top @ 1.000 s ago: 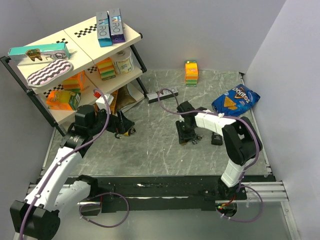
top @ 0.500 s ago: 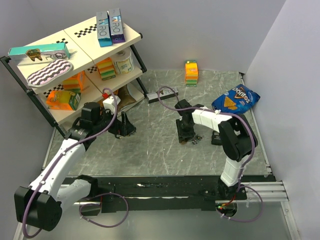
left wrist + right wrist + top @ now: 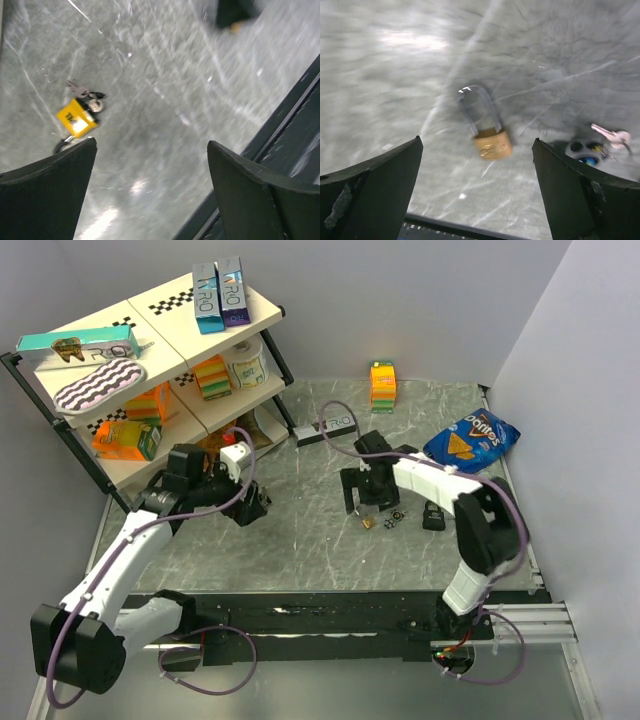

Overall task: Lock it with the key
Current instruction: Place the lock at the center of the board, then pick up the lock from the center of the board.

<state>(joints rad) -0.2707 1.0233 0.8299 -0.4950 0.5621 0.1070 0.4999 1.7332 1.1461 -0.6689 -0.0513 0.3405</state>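
Grey marbled tabletop (image 3: 300,550), enclosed by plain white walls (image 3: 420,300), bears the lock (image 3: 491,142).

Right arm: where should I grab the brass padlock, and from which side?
Take the brass padlock by its block body, from straight above, closing across the side faces. It lies flat on the table, and the thin shackle offers less to hold.

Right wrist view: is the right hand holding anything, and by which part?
Nothing is held. The right hand is open, and the brass padlock lies loose beneath it, clear of both fingers.
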